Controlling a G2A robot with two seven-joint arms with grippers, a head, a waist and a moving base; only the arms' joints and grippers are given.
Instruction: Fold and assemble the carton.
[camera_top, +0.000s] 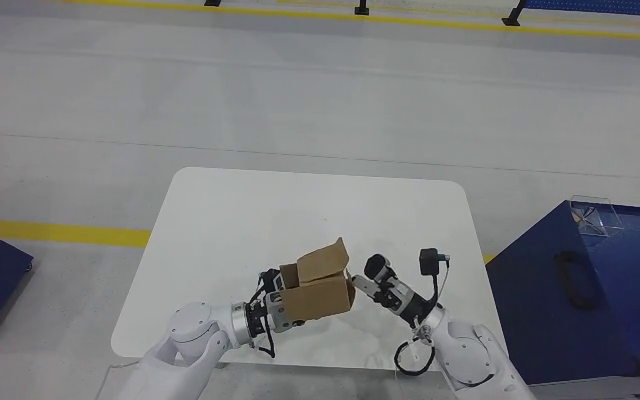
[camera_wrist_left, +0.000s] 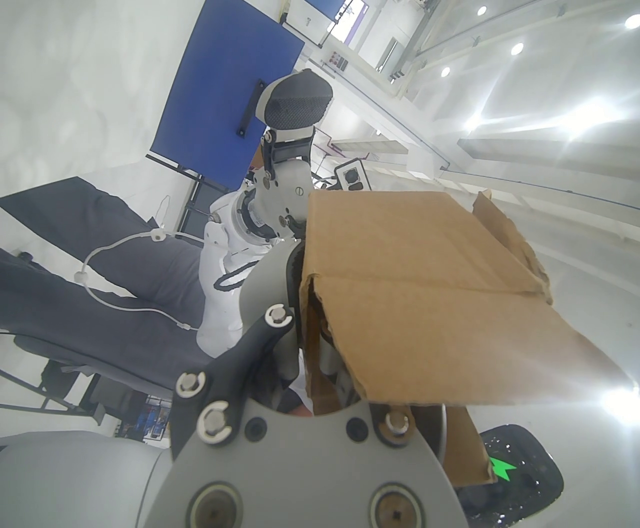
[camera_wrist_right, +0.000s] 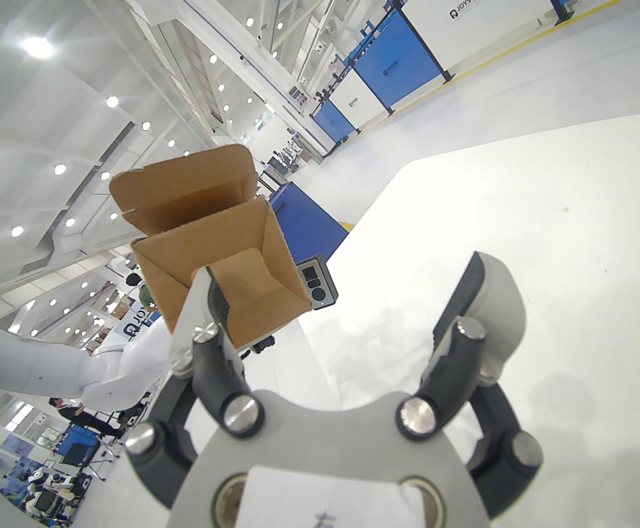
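We count one carton (camera_top: 322, 285), two tools. Carton sits lower centre of top view, over surface (camera_top: 250, 220) near its lower edge, one flap raised. Left tool (camera_top: 283, 302) pinches carton's left end. Right tool (camera_wrist_right: 345, 285) spread wide, one finger (camera_wrist_right: 212, 295) at carton's open end. We see most surface room toward upper frame.

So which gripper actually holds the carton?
The left gripper: it is clamped on the carton, while the right gripper stands open beside the carton's open end.

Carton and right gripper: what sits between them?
Nothing. In the right wrist view, one finger of the open right gripper overlaps the open end of the carton; the top view shows them meeting.
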